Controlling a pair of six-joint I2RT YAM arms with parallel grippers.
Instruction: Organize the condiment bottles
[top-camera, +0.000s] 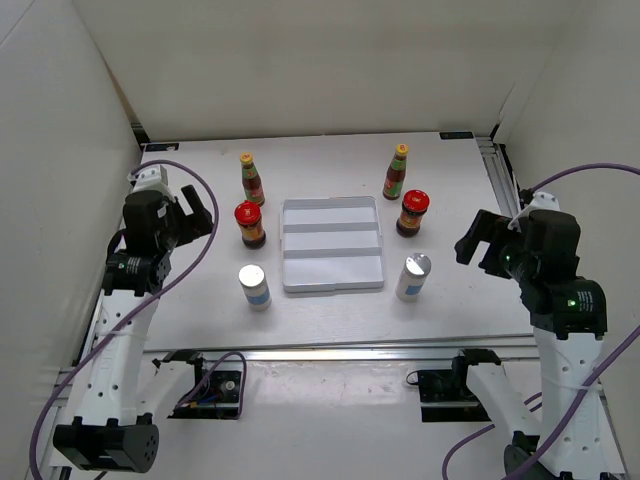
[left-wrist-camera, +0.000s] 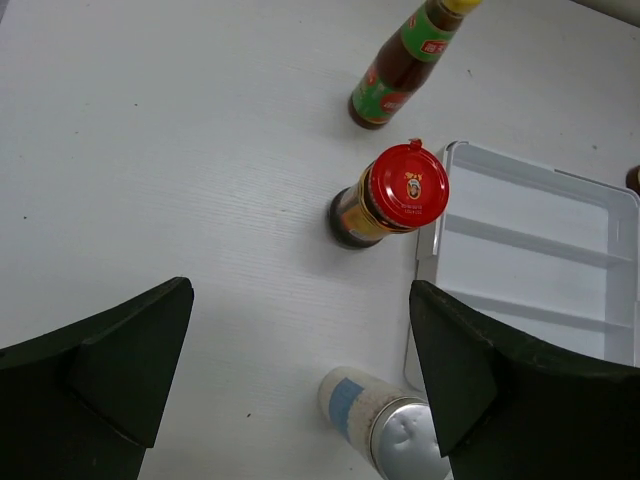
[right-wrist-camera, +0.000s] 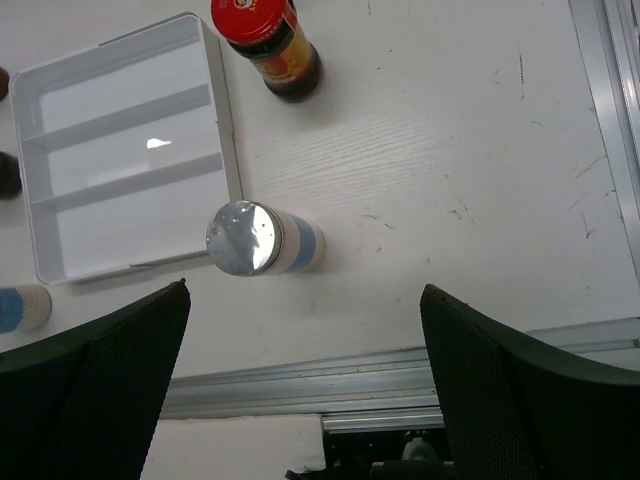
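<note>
Six condiment bottles stand upright around a white ridged tray. On its left are a slim red-sauce bottle, a red-lidded jar and a silver-topped shaker. To the right stand a matching sauce bottle, jar and shaker. My left gripper hovers open left of that group, holding nothing; its view shows the jar and shaker ahead. My right gripper hangs open and empty right of the other group, with the shaker in front of it.
White walls close in the table on three sides. A metal rail runs along the near edge, and another rail lines the right side. The tray has three empty compartments.
</note>
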